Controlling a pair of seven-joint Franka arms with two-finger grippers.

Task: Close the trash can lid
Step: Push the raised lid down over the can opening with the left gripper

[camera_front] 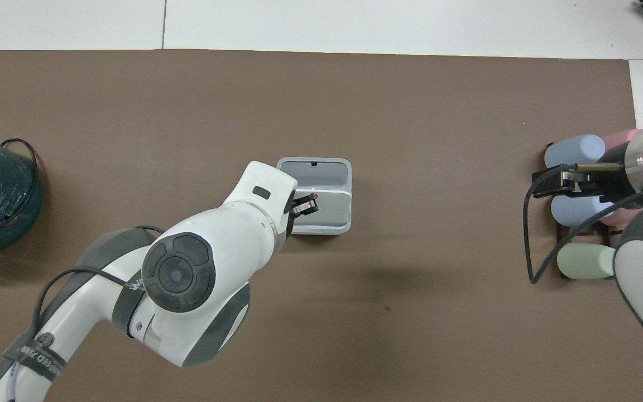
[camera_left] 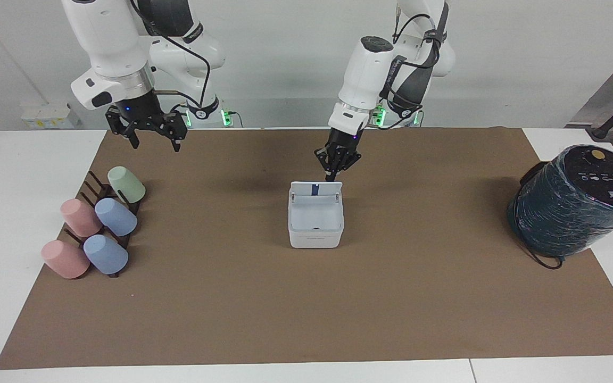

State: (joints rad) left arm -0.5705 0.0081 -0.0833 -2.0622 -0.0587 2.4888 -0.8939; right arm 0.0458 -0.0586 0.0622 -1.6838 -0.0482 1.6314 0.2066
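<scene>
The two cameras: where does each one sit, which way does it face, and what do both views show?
Facing view: high across the table, facing the robots; both arms hang in from the top, the left gripper at the flat white hinged lid, the right gripper waiting over the brown mat.
Overhead view: high above the robots' end, looking steeply down; the left arm comes in from the bottom.
Shared, half a turn apart: the small white square plastic trash can, pastel cups, dark teal wrapped cylinder.

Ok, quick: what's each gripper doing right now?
Left gripper: shut, holding nothing, tips at the lid's top edge, lid tilted partway over the trash can.
Right gripper: open, empty, waiting over the cup rack's end.
</scene>
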